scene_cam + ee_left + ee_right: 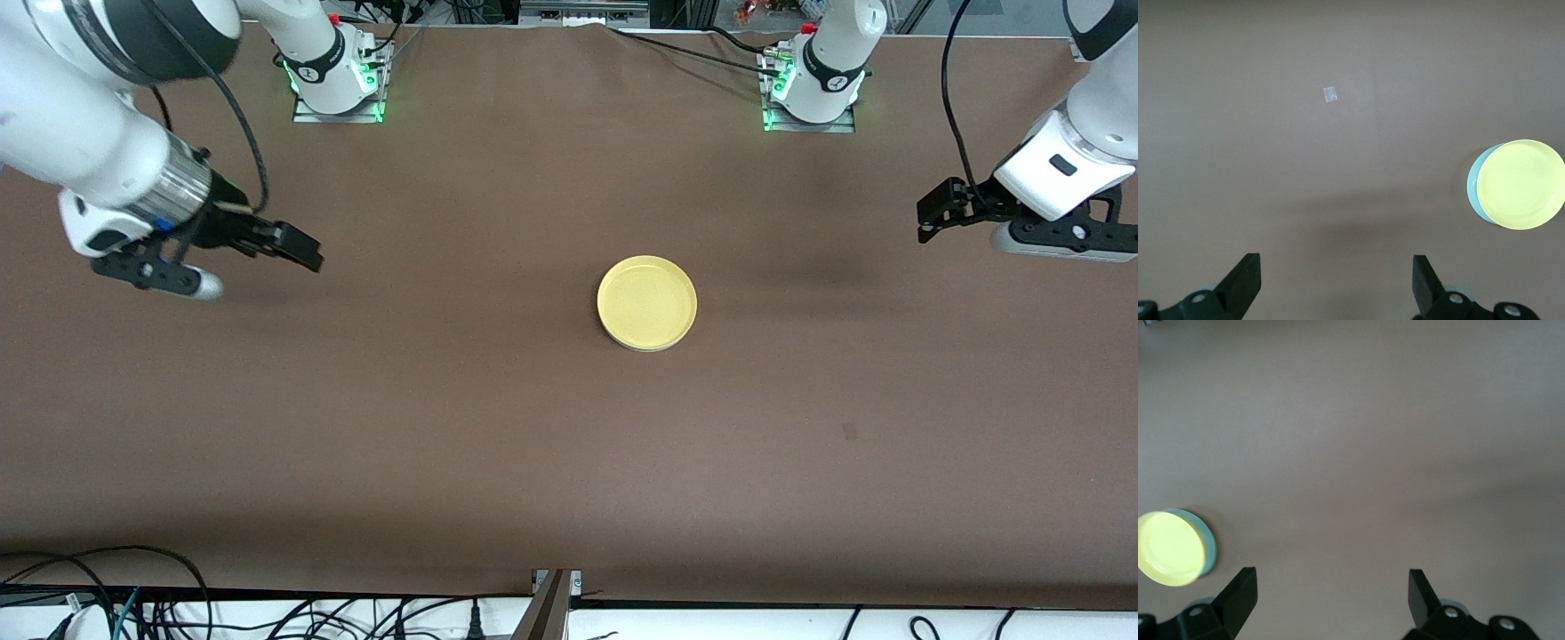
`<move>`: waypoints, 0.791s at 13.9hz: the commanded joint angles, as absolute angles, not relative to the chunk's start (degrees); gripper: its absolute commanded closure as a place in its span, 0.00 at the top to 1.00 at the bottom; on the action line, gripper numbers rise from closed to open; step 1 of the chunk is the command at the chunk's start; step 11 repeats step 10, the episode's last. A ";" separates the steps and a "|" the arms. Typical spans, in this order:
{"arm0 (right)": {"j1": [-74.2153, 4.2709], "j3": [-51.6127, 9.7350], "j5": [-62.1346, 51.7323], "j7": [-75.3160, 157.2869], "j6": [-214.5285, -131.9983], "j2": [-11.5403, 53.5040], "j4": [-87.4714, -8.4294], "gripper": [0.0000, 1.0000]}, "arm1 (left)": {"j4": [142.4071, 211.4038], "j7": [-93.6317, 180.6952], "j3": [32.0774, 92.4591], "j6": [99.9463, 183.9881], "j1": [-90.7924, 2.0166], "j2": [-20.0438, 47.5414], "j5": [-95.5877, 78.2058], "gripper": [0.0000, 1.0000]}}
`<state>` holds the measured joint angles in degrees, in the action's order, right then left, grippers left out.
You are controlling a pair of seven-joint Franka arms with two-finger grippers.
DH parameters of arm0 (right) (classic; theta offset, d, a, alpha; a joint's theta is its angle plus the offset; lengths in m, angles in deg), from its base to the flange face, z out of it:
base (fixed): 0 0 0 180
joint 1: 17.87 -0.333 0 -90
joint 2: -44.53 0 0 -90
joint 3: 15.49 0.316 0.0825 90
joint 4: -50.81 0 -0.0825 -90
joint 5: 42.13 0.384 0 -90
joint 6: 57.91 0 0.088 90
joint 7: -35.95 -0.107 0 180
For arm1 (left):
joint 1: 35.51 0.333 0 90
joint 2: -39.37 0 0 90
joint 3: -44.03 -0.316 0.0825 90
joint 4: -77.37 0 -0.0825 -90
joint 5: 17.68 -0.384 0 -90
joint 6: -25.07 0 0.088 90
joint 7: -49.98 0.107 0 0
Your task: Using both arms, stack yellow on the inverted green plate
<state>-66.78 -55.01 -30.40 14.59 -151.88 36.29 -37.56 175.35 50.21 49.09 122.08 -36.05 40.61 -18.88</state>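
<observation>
Yellow [646, 300] sits on the green plate [1471, 190] mid-counter [498, 427]; stacking looks done. Left end effector [935, 216] and right end effector [289, 244] hover wide near opposite edges, nothing needed.

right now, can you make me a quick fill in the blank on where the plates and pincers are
1. The yellow plate rests on the ____ plate.
2. The left pincer has its fingers ____.
3. The right pincer holds ____.
4. Both pincers hover over the brown ____, away from the stack.

Missing words: green; open; nothing; table
</observation>
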 commanded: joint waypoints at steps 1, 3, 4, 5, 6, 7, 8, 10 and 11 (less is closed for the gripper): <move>-66.92 -53.82 -35.09 17.22 -152.13 41.10 -41.74 1.00 | 175.02 51.13 49.30 120.52 -36.13 41.57 -18.03 1.00; -57.57 -45.61 -35.45 22.12 -151.42 41.28 -41.39 1.00 | 174.58 51.13 50.62 120.26 -36.13 41.57 -18.73 1.00; -50.81 -39.02 -36.33 23.37 -151.34 41.28 -41.30 1.00 | 174.49 51.13 50.62 120.17 -36.13 41.57 -18.82 1.00; -46.13 -33.39 -37.99 23.30 -151.33 41.37 -41.21 1.00 | 174.49 51.13 50.62 120.08 -36.04 41.57 -18.83 1.00; -41.82 -29.50 -39.14 23.47 -151.33 41.72 -41.21 1.00 | 174.49 51.13 50.54 120.08 -35.69 41.48 -18.83 1.00; -38.21 -26.25 -39.23 23.73 -151.25 41.72 -41.13 1.00 | 174.49 51.13 50.36 120.08 -35.60 41.48 -18.83 1.00; -36.44 -24.56 -39.23 23.82 -151.25 41.72 -41.13 1.00 | 174.49 51.13 50.36 119.99 -35.51 41.48 -18.83 1.00; -36.16 -24.37 -39.41 24.17 -150.46 41.72 -41.13 1.00 | 174.40 51.13 50.27 119.02 -35.51 41.39 -18.83 1.00; -36.16 -24.37 -39.41 24.17 -150.46 41.72 -41.13 1.00 | 174.40 51.13 50.27 119.02 -35.51 41.39 -18.83 1.00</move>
